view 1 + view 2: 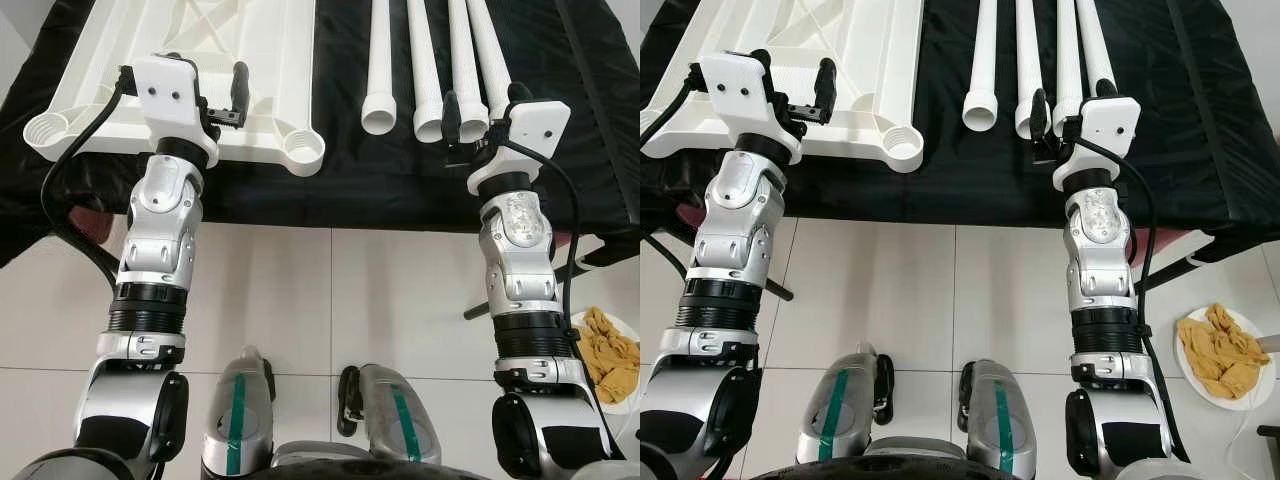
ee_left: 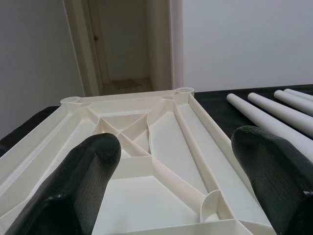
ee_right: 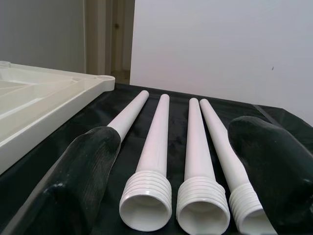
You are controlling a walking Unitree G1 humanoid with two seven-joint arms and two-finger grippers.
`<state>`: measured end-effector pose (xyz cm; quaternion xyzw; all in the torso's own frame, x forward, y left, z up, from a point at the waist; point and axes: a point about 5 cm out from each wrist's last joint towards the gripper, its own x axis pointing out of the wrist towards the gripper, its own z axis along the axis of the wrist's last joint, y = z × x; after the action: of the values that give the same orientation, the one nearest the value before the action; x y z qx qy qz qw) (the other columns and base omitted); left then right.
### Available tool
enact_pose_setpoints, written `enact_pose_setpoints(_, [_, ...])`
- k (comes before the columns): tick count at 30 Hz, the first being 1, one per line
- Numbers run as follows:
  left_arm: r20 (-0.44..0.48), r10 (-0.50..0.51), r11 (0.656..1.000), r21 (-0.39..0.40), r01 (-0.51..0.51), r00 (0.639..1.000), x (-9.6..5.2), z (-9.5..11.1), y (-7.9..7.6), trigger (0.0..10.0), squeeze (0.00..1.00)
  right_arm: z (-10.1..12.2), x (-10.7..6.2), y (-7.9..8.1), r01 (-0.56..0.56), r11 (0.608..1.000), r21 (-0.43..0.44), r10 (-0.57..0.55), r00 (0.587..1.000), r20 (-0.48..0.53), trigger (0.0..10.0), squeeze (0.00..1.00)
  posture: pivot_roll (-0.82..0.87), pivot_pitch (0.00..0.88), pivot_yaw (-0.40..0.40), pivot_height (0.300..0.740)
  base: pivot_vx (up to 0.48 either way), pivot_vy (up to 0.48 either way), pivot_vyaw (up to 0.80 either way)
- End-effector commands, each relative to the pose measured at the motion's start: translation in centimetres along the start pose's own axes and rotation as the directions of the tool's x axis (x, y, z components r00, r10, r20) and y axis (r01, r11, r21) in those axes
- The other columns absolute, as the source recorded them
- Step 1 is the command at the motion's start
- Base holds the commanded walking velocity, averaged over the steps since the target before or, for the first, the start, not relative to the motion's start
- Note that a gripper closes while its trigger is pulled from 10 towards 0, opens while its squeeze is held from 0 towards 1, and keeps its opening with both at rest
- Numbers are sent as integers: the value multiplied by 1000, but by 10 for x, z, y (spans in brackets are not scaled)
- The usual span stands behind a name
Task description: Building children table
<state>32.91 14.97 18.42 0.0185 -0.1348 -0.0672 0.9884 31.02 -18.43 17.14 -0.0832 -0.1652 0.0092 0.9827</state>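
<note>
white tabletop [image 1: 190,60] lies underside up on a black cloth [image 1: 400,170] at 11 o'clock, ribs and corner sockets showing, with four white legs [image 1: 430,60] side by side at 1 o'clock, threaded ends toward the robot, close beside the tabletop. left gripper [image 1: 225,100] hovers over the tabletop's near edge, fingers [image 2: 83,186] spread apart and holding nothing; right gripper [image 1: 480,120] sits at the near ends of the legs, fingers [image 3: 83,181] also spread, empty. at 4 o'clock on the tiled floor [image 1: 330,300], a plate [image 1: 1200,380] holds a crumpled yellow rag [image 1: 1225,350].
</note>
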Motion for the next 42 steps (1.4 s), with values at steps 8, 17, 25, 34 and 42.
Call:
enact_pose_setpoints(8, [-14, -39, 999, 3, 39, 999, -2, -1, -1, 10000, 0, 2, 0, -3, 9, 1000, 1, -9, 1000, -1, 10000, 0, 37, 22, -1, 740, 0, 0, 0])
enact_pose_setpoints(17, [-9, -23, 1000, 4, 23, 1000, -3, 1, 2, 10000, 0, 3, 2, -3, 6, 1000, -12, -6, 1000, -1, 10000, 0, 42, 16, -6, 740, 0, 0, 0])
enact_pose_setpoints(25, [4, -17, 1000, 9, 17, 1000, -1, 4, 4, 10000, 0, 3, 3, -2, 3, 1000, -12, -3, 1000, 0, 10000, 0, 50, 2, -8, 740, 0, 0, 0])
enact_pose_setpoints(34, [7, -17, 1000, 13, 17, 1000, -1, 4, 5, 10000, 0, 3, 5, 0, 0, 1000, -10, 0, 1000, 3, 10000, 0, 53, 0, -7, 740, 0, 0, 0])
enact_pose_setpoints(42, [7, -18, 1000, 15, 18, 1000, -1, 4, 6, 10000, 0, 2, 5, 1, -5, 1000, -11, 5, 1000, 1, 10000, 0, 56, 0, -7, 740, 0, 0, 0])
